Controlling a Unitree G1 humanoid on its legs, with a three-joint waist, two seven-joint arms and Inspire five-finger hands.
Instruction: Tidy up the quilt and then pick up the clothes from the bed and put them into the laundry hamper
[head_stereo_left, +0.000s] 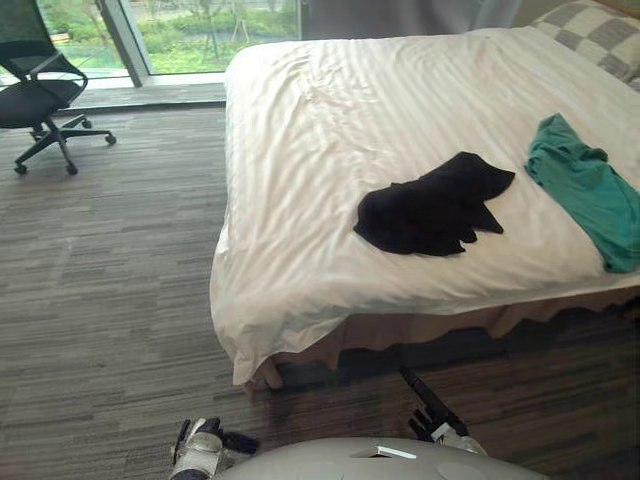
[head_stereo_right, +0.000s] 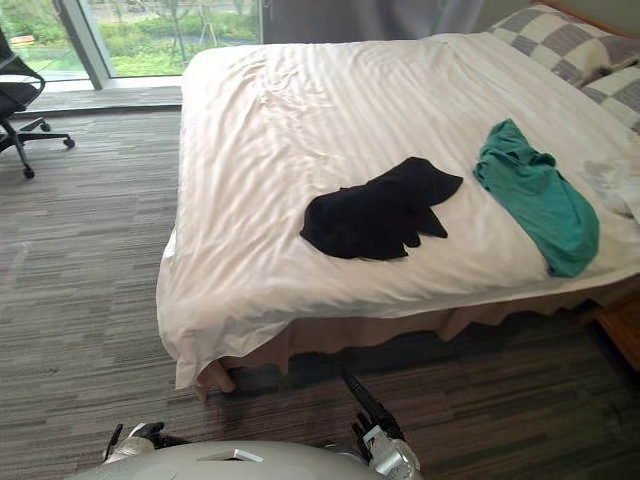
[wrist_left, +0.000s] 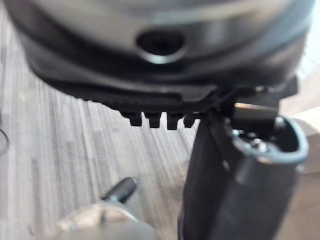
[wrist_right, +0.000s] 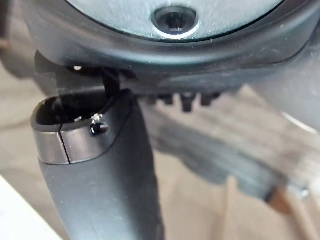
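Reach from right hand (head_stereo_left: 436, 414), nearer than left hand (head_stereo_left: 200, 450), straight ahead to black garment (head_stereo_left: 430, 205) on quilt (head_stereo_left: 300, 120), lengthwise slanting away rightward. Loose-fingered, empty on both sides.

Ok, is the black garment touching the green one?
No, bare white quilt shows between the black garment and the green garment.

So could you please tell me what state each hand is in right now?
Left hand: open, holding nothing.
Right hand: open, holding nothing.
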